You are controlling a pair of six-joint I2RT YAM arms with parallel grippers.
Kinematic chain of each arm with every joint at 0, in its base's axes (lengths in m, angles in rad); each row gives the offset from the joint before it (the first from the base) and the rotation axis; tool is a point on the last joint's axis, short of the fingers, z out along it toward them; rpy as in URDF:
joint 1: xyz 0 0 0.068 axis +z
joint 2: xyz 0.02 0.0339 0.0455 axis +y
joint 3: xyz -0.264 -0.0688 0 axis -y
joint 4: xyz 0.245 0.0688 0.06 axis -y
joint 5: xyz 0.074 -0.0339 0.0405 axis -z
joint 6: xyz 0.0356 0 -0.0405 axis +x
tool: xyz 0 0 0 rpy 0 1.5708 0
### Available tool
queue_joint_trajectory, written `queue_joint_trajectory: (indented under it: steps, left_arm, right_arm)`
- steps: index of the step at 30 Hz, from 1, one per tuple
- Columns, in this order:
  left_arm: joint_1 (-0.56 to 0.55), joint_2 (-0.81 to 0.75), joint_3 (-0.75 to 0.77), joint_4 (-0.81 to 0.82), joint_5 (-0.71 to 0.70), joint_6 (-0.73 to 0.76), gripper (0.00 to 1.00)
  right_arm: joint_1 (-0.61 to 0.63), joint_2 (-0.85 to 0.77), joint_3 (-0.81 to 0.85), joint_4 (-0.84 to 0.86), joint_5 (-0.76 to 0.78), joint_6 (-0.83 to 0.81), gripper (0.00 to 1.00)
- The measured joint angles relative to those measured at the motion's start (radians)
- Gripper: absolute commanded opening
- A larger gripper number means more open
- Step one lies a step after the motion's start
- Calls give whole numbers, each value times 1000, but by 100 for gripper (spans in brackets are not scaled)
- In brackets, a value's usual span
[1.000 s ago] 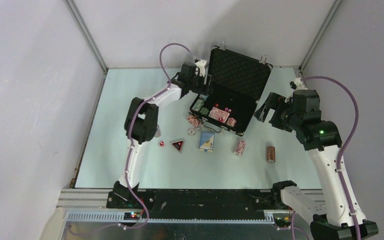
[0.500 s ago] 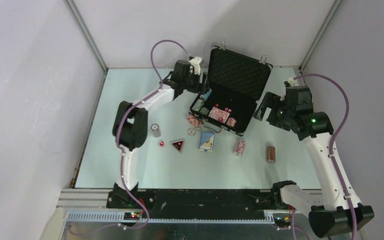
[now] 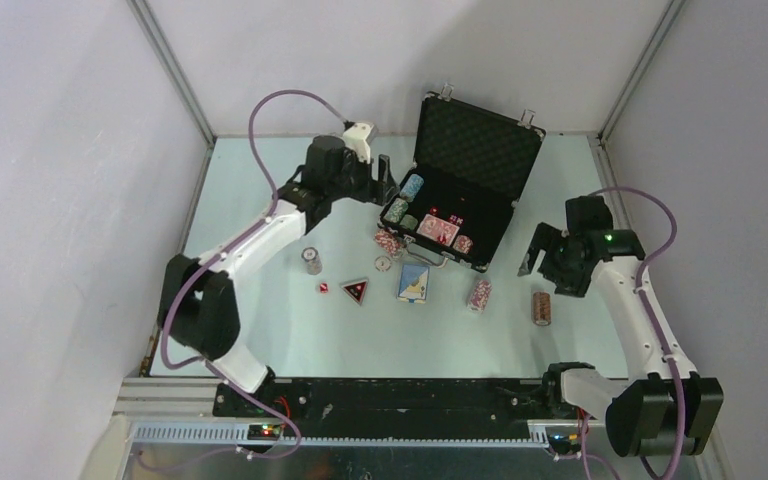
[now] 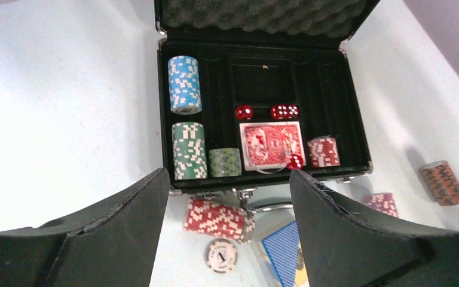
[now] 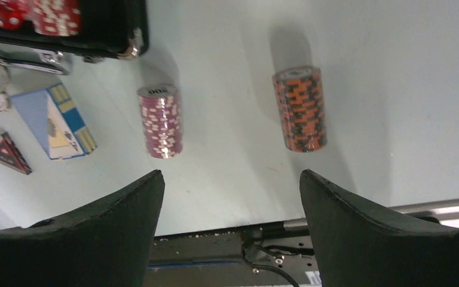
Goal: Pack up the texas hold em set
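Left gripper (image 4: 227,179), fingers apart, faces the briefcase (image 4: 263,84) (red-white stack (image 4: 218,219) just beyond its fingertips); right gripper (image 5: 231,179), also apart, faces the orange stack (image 5: 299,109).

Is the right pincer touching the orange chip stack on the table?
Apart. The right wrist view shows a strip of table between the open right pincer and the orange chip stack.
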Motion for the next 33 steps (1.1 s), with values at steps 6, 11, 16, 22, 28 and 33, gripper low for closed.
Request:
queue_joint_trajectory:
  steps: [6, 11, 16, 22, 28, 33]
  left_arm:
    - [0, -124, -125, 32, -3, -57, 81]
    - [0, -213, -233, 42, -5, -101, 85]
    - [-1, -315, -326, 48, -6, -133, 95]
    - [-1, -457, -410, 81, -4, -155, 100]
    - [-1, -563, -444, 85, -10, -160, 100]
    - [-1, -638, -492, 68, -26, -157, 100]
  right_arm:
    - [-6, 0, -97, 2, 26, 42, 81]
    - [-42, 28, -137, 12, 48, 77, 79]
    - [-58, 117, -152, 52, 68, 122, 79]
    - [-71, 161, -196, 95, 60, 155, 79]
    - [-89, 227, -196, 141, 111, 156, 73]
    - [-92, 269, -196, 159, 128, 156, 62]
